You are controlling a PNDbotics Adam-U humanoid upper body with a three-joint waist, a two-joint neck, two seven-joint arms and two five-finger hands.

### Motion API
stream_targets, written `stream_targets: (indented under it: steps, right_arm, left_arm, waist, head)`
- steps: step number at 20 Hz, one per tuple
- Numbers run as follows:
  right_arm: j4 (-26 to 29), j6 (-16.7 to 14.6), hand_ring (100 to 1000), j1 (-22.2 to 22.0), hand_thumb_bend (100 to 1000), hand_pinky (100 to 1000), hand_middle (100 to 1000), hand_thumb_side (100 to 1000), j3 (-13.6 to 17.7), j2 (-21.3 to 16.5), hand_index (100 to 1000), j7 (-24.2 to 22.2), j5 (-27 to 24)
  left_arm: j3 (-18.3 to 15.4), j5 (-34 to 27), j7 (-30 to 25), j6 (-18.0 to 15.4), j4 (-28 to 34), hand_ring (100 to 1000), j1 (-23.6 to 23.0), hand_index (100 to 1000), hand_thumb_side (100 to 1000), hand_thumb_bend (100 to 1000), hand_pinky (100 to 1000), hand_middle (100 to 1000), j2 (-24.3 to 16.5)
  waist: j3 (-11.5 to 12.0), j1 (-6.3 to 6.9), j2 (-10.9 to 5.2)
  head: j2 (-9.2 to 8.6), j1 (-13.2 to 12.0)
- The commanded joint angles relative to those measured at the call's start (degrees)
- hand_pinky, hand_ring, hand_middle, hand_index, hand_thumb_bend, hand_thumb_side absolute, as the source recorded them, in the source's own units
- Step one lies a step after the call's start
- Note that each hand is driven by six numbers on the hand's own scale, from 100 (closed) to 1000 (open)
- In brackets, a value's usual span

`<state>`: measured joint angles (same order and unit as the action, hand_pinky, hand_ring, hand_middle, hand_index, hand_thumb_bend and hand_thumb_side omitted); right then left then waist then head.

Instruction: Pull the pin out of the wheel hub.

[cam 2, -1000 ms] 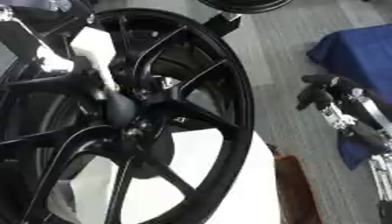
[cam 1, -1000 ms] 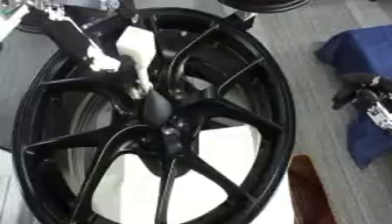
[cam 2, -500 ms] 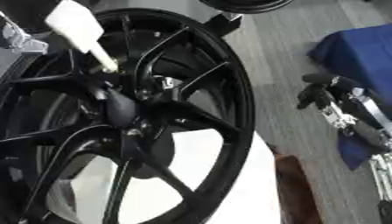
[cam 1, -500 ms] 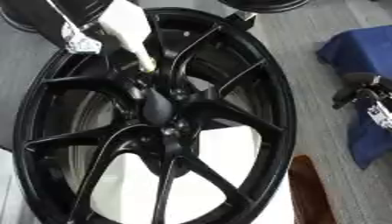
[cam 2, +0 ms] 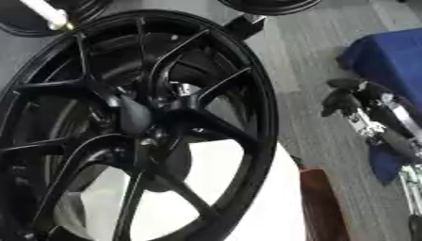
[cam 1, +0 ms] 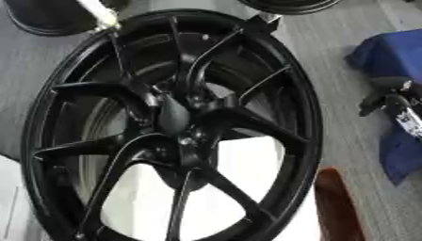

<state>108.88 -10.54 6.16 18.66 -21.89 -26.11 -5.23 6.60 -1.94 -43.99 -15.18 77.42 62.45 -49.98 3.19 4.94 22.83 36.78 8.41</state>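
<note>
A large black wheel hub with thin spokes stands tilted on a white surface, and its dark centre cap faces me. The white pin, with a yellowish tip, shows at the top left edge, just outside the wheel's rim and clear of the centre. Whatever holds it is out of view above, and my left hand shows in neither view. My right hand hangs idle at the right, away from the wheel, with dark fingers relaxed and nothing in them.
A blue cloth covers something at the right, behind my right arm. A brown wooden piece lies at the lower right next to the white surface. Other black wheels stand at the top on the grey floor.
The white pin, held near the hub's centre by my left hand, has moved up and left, out past the rim. The left hand has left the view. The right hand stays put.
</note>
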Motion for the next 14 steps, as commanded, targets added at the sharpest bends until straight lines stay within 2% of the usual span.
stream_targets:
  steps: [1, 4, 5, 7, 8, 9, 10, 11, 12, 13, 14]
  right_arm:
    - [0.84, 0.28, 581, 0.15, 100, 739, 593, 621, 0.72, -0.92, 817, 0.51, -0.6]
    - [0.96, 0.48, 581, 0.23, 100, 739, 593, 616, 0.84, -0.83, 817, 0.74, -0.97]
    - [1.01, 0.5, 580, 0.24, 100, 739, 593, 614, 0.83, -0.82, 816, 0.78, -1.13]
    - [1.06, 0.5, 580, 0.27, 100, 739, 593, 612, 0.82, -0.8, 816, 0.82, -1.39]
    - [1.07, 0.49, 580, 0.32, 100, 739, 593, 611, 0.83, -0.75, 815, 0.84, -1.51]
    - [1.06, 0.48, 580, 0.39, 100, 738, 592, 612, 0.83, -0.67, 815, 0.86, -1.63]
    - [1.05, 0.47, 579, 0.47, 100, 738, 592, 611, 0.81, -0.61, 815, 0.84, -1.74]
    - [1.03, 0.46, 579, 0.55, 100, 738, 592, 610, 0.79, -0.55, 815, 0.82, -1.85]
    - [1.02, 0.46, 579, 0.62, 100, 738, 592, 609, 0.79, -0.51, 815, 0.81, -1.95]
    - [1.01, 0.46, 579, 0.68, 100, 738, 592, 609, 0.8, -0.45, 814, 0.83, -2.05]
    - [1.0, 0.47, 579, 0.71, 100, 738, 591, 609, 0.8, -0.42, 814, 0.84, -2.11]
  left_arm:
    - [-6.65, 0.37, 4.1, 0.85, -3.98, 580, -5.06, 366, 244, 100, 713, 385, -6.11]
    - [-10.4, 1.5, 7.23, 1.39, -8.39, 586, -12.4, 397, 245, 100, 718, 403, -7.3]
    - [-11.16, 2.08, 8.06, 1.55, -9.7, 598, -14.35, 440, 245, 100, 726, 429, -7.39]
    - [-11.91, 2.08, 9.35, 2.27, -11.82, 646, -17.53, 603, 246, 100, 744, 515, -7.06]
    - [-12.1, 1.62, 9.86, 2.65, -12.42, 698, -19.22, 730, 248, 100, 766, 590, -6.71]
    - [-12.31, 1.25, 10.32, 3.14, -12.86, 742, -20.93, 803, 459, 100, 789, 647, -6.22]
    - [-12.53, 1.11, 10.89, 3.62, -13.18, 766, -22.33, 837, 737, 100, 808, 684, -5.76]
    - [-12.71, 1.14, 11.57, 4.03, -13.48, 768, -23.43, 843, 801, 100, 810, 689, -5.32]
    - [-12.8, 1.21, 12.14, 4.32, -13.72, 767, -24.21, 848, 936, 100, 809, 687, -4.96]
    - [-12.86, 1.17, 12.56, 4.67, -14.08, 761, -24.92, 845, 1000, 100, 804, 679, -4.52]
    - [-12.88, 1.0, 12.79, 4.98, -14.37, 761, -25.42, 841, 1000, 100, 804, 677, -4.16]
  waist:
    - [0.14, -0.12, -1.88]
    - [0.18, -0.35, -2.12]
    - [0.15, -0.44, -2.21]
    - [0.08, -0.64, -2.32]
    - [0.03, -0.79, -2.31]
    - [-0.04, -0.96, -2.3]
    - [-0.13, -1.08, -2.3]
    - [-0.25, -1.17, -2.31]
    - [-0.35, -1.24, -2.31]
    - [-0.45, -1.32, -2.3]
    - [-0.53, -1.37, -2.28]
  head:
    - [0.27, 0.5]
    - [0.21, 0.56]
    - [0.24, 0.48]
    - [0.1, 0.24]
    - [-0.04, 0.18]
    - [-0.2, 0.18]
    - [-0.35, 0.17]
    - [-0.51, 0.15]
    - [-0.62, 0.16]
    - [-0.69, 0.23]
    - [-0.72, 0.29]
